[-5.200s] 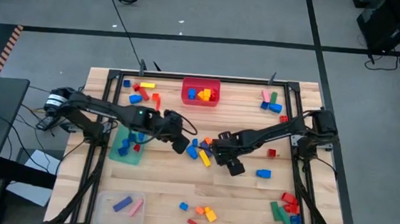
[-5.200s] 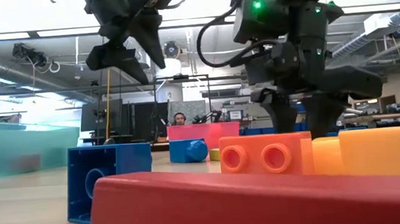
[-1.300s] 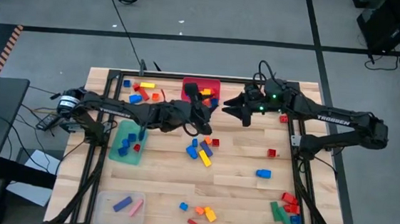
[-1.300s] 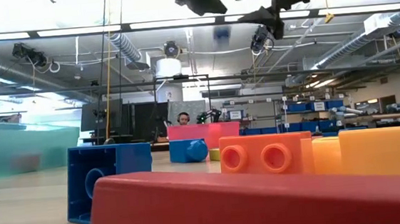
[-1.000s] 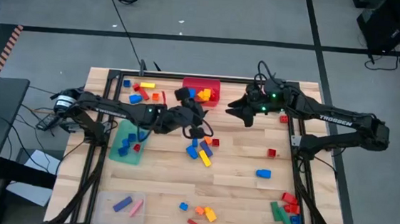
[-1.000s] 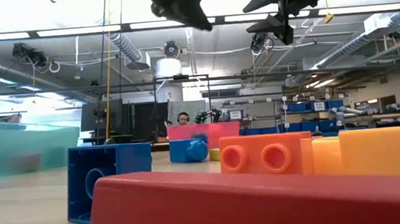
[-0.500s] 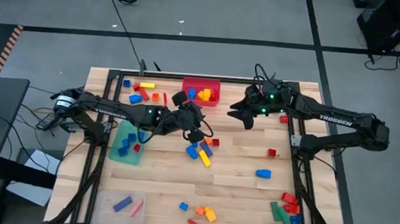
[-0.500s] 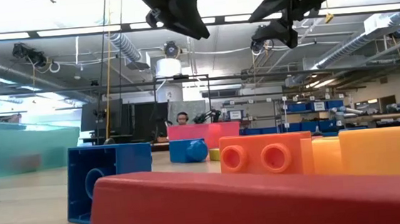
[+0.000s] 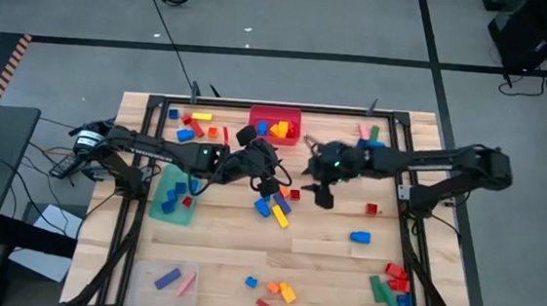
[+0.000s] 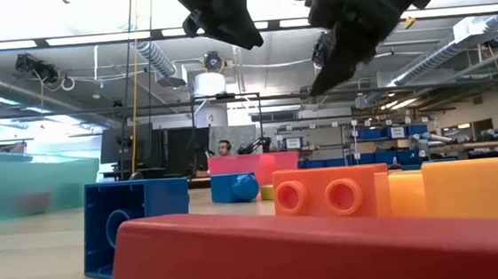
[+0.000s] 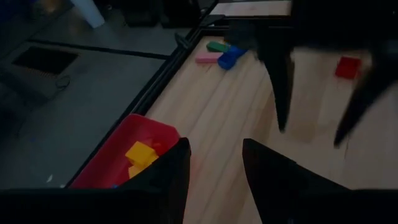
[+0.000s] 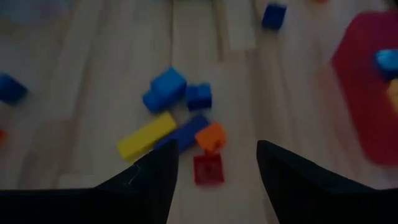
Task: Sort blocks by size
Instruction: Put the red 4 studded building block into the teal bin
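With both grippers, left and right, spread empty beside the red bin, they risk colliding over the block cluster.

Three bins on the tabletop: one red bin, one green bin, one clear bin. Clear bin holds two blocks (one blue, one pink). Centre cluster shows six blocks: three blue, one yellow, one orange, one red. Two arms.
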You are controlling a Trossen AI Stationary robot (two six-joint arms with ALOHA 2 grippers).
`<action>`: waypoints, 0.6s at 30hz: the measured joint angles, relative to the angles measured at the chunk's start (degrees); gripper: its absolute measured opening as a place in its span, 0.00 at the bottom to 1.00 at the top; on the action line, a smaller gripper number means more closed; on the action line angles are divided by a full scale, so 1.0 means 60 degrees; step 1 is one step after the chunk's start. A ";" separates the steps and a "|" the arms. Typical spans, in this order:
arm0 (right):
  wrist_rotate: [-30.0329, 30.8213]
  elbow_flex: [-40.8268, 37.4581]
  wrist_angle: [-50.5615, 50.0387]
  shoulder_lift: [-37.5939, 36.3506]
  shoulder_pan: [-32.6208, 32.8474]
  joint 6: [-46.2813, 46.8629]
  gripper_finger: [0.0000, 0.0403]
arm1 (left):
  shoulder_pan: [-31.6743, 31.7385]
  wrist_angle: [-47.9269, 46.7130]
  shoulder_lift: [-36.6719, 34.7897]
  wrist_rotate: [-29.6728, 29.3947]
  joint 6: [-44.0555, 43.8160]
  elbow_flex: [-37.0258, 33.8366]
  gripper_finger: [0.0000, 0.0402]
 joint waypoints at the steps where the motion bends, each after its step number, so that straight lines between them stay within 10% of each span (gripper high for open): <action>1: 0.0093 0.0024 -0.0019 0.0246 0.0110 -0.0019 0.58 | 0.0000 -0.0002 0.0000 0.0000 -0.0028 0.0000 0.39; 18: 0.1181 0.0294 0.0340 0.3365 0.0718 -0.0588 0.66 | 0.0000 -0.0014 0.0000 0.0000 -0.0036 0.0000 0.39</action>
